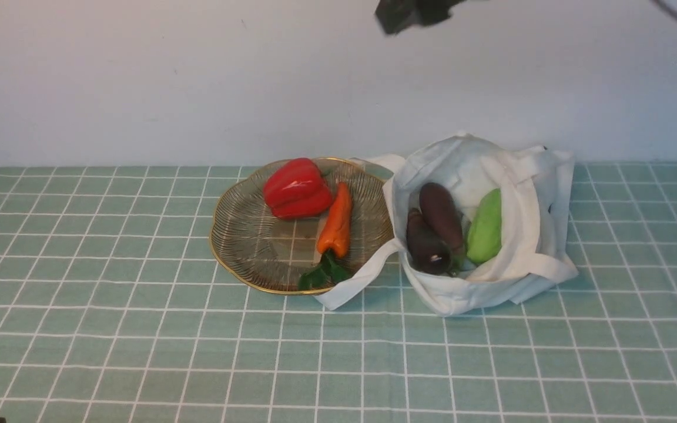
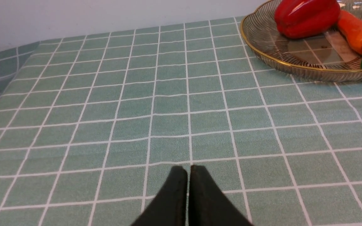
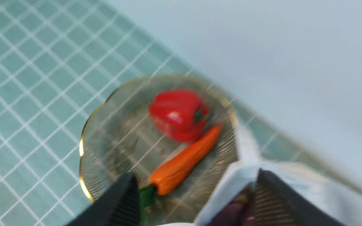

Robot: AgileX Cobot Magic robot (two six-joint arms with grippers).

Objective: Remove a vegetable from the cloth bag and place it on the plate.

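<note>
The orange carrot-like vegetable (image 1: 336, 223) with dark green leaves lies on the gold-rimmed glass plate (image 1: 238, 247), beside a red bell pepper (image 1: 297, 188). It also shows in the left wrist view (image 2: 355, 29) and the right wrist view (image 3: 184, 163). The white cloth bag (image 1: 538, 235) stands open just right of the plate, one strap lying over the plate's rim. My right gripper (image 3: 196, 197) is open and empty, high above the plate and bag; only a dark part of it (image 1: 412, 13) shows at the top of the front view. My left gripper (image 2: 185, 171) is shut and empty, low over the cloth, left of the plate (image 2: 294, 67).
Two dark purple eggplants (image 1: 435, 226) and a light green oblong vegetable (image 1: 485, 226) lie inside the bag. A green checked cloth (image 1: 138, 341) covers the table. A white wall stands close behind the plate and bag.
</note>
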